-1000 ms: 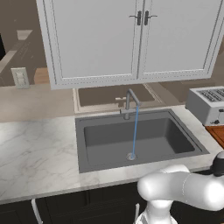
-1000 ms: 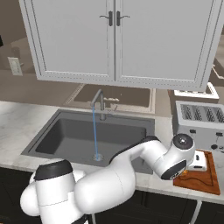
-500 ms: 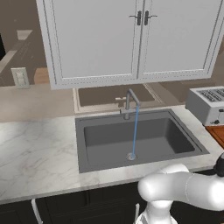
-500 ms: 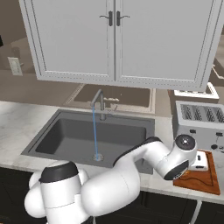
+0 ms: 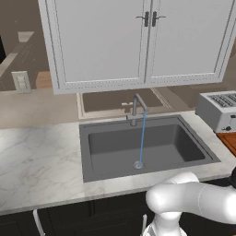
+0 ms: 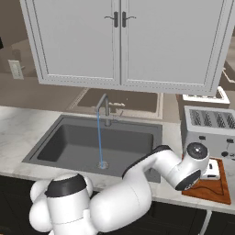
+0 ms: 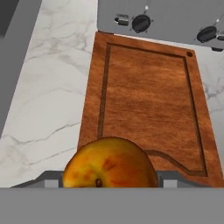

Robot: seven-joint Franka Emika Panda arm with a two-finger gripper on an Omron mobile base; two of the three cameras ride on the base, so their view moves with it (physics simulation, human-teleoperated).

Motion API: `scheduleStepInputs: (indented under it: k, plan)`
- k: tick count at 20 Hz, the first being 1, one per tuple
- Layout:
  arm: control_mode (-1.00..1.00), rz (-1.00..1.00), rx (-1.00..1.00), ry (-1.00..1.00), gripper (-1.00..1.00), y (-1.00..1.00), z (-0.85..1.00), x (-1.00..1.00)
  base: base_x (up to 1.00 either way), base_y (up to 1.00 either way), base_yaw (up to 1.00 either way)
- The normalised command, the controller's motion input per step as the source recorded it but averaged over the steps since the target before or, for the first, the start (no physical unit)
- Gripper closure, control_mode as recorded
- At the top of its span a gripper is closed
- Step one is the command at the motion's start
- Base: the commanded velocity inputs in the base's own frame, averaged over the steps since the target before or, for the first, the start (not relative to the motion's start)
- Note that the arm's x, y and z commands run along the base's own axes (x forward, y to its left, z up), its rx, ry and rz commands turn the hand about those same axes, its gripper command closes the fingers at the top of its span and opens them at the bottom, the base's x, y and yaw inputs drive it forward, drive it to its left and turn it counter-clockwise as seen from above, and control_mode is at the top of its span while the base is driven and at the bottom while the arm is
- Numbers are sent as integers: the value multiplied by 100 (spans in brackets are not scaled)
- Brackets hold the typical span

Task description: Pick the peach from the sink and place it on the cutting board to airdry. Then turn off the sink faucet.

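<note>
Biggest risk here imo: a round peach (image 7: pixel 109 162) let go too high or too near the cutting board (image 7: pixel 148 96) edge could roll off onto the marble surface (image 7: pixel 48 87), or bump the toaster (image 7: pixel 162 17). Right now it sits at the bottom of the hand view, between the pincer's sides, seemingly pinched, over the board's near end. Also the sink faucet (image 5: pixel 137 108) is running into the sink (image 5: pixel 143 143), so that's not done yet.
</note>
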Motion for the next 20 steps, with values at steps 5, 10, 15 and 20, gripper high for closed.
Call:
scheduleStepInputs:
  k: [5,10,15,20]
  plan:
    - [-100,1,0,0,100,-3,-10,2,0,0,0]
    - [-100,1,0,0,100,-1,-13,4,0,0,0]
    - [-100,1,0,0,100,0,-6,1,0,0,0]
    - [-100,2,0,0,100,-2,0,0,0,0,0]
